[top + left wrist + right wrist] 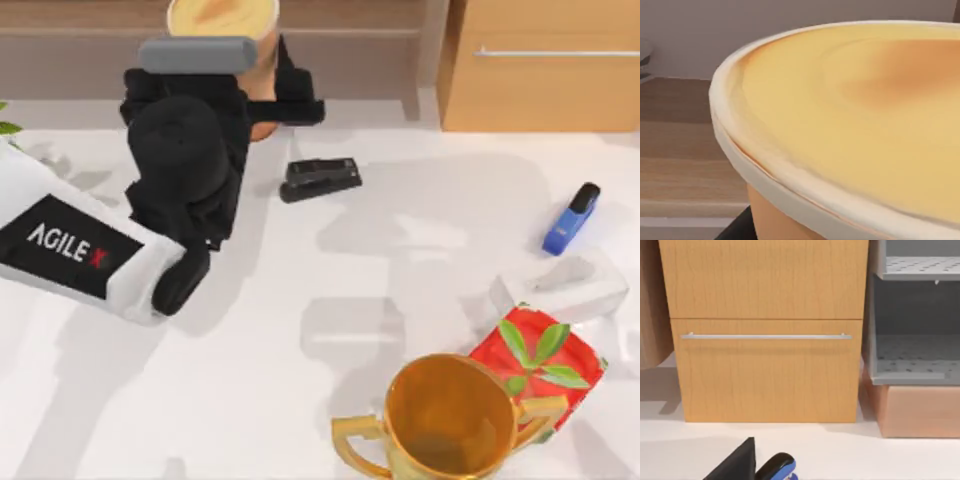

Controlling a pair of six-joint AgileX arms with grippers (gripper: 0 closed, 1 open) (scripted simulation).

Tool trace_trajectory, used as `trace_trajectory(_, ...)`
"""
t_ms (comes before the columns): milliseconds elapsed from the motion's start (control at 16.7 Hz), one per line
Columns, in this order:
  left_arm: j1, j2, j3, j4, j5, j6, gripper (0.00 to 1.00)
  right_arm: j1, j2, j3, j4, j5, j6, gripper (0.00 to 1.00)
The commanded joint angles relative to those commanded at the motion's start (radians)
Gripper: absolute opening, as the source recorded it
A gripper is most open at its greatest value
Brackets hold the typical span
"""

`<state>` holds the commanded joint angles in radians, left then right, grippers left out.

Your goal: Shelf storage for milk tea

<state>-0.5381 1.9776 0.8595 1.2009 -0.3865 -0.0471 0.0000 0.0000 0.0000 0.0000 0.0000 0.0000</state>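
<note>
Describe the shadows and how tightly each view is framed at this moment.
Top view: soft grey shadows spread over the white table, one beside the black stapler; the left tool stands around the orange-tan milk tea cup. Left wrist view: cup's creamy top looms close, cropped. Right wrist view: evenly lit light wooden cabinet, faint floor shadow.

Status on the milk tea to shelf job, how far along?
Done: the left gripper has the milk tea lifted off the table, up at the shelf on the top view's left. In hand: carrying it over the shelf boards. Left: set it down, release, pull back.
</note>
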Motion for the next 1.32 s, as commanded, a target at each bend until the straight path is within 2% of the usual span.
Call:
trace_trajectory(300, -0.005, -0.086, 0.167, -0.220, 0.028, -0.006, 0.00, 0.000, 0.000, 0.000, 0.000, 0.000, 0.000, 1.00)
trace_trajectory(900, 0.098, -0.091, 0.481, -0.720, 0.026, 0.007, 0.00, 0.000, 0.000, 0.000, 0.000, 0.000, 0.000, 1.00)
trace_trajectory(1080, 0.117, -0.090, 0.537, -0.801, 0.021, 0.015, 0.00, 0.000, 0.000, 0.000, 0.000, 0.000, 0.000, 1.00)
trace_trajectory(1320, 0.121, -0.092, 0.555, -0.823, 0.019, 0.018, 0.00, 0.000, 0.000, 0.000, 0.000, 0.000, 0.000, 1.00)
